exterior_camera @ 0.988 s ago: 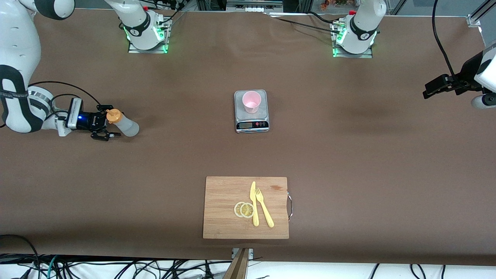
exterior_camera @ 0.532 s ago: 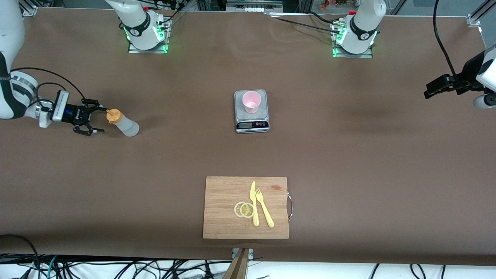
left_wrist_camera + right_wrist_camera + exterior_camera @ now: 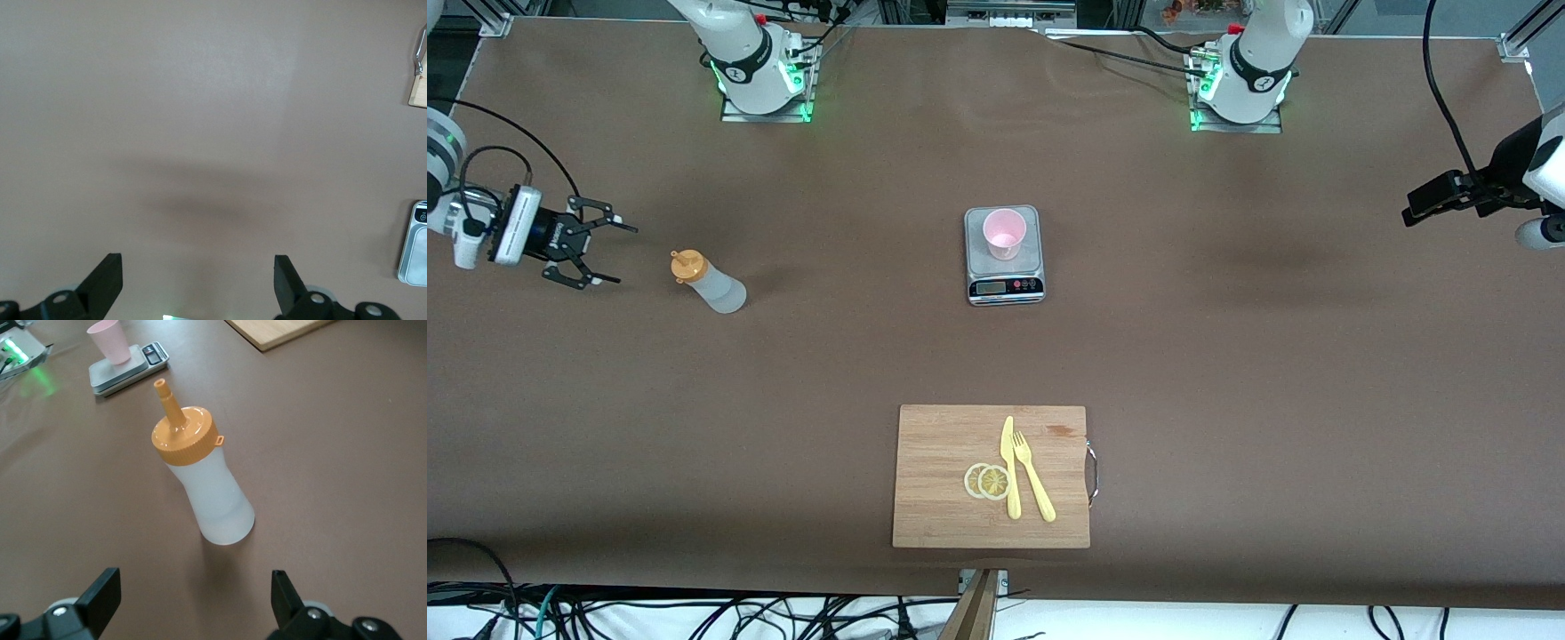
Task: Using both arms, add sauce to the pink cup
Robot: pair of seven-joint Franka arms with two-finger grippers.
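Front view, nearest first: a wooden cutting board [image 3: 991, 476] carries two lemon slices [image 3: 987, 481], a yellow knife [image 3: 1010, 467] and a fork [image 3: 1033, 476]. Farther off, mid-table, the pink cup [image 3: 1005, 233] stands on a small scale [image 3: 1004, 267]. Toward the right arm's end, the sauce bottle [image 3: 708, 283] stands upright and alone; the right gripper [image 3: 598, 252] hangs near it, fingers spread, grasping nothing. The left gripper [image 3: 1414, 206], partly cut off by the frame edge, is released too, over bare table.
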